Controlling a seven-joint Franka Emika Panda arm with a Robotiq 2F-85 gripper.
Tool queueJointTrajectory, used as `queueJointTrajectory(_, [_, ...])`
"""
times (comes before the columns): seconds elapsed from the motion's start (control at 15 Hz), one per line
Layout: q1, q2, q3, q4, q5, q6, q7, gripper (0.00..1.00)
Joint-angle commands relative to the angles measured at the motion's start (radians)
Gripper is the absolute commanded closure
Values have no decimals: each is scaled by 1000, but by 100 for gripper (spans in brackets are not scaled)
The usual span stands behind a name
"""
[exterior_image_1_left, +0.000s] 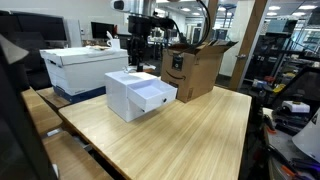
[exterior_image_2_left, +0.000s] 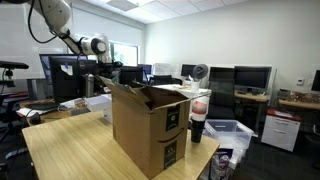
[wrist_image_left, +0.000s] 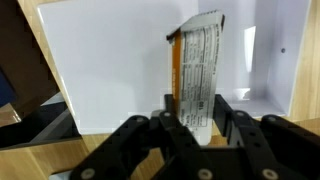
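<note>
The tool (wrist_image_left: 196, 116) was clenched partway on a thin packet (wrist_image_left: 198, 62), its jaws neither wide apart nor fully together. In the wrist view the packet stood on end between the two dark fingers (wrist_image_left: 170, 116), its lower end caught there and its upper part rising free. It showed a printed white label on its face and an orange strip along one edge. It leaned slightly to one side.

Behind the packet lay a white box (wrist_image_left: 110, 70). The tool hung just above it, and the packet did not clearly touch it. In an exterior view the tool (exterior_image_1_left: 138, 50) hovered over the back of that white box (exterior_image_1_left: 138, 92), which sat on the wooden surface (exterior_image_1_left: 190, 135) with its front drawer pulled partly out.

Just beside the white box stood an open cardboard box (exterior_image_1_left: 195, 68) with its flaps up. A white storage box with a lid (exterior_image_1_left: 80, 66) rested on the white box's other side, near the edge of the surface. In an exterior view the cardboard box (exterior_image_2_left: 150, 125) filled the foreground, with the arm reaching in behind it.
</note>
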Motion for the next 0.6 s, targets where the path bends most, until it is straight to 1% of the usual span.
queueJointTrajectory(0.0, [-7, 44, 2, 63, -6, -46, -67, 84])
queueJointTrajectory(0.53, [1, 94, -2, 132, -19, -109, -114, 84])
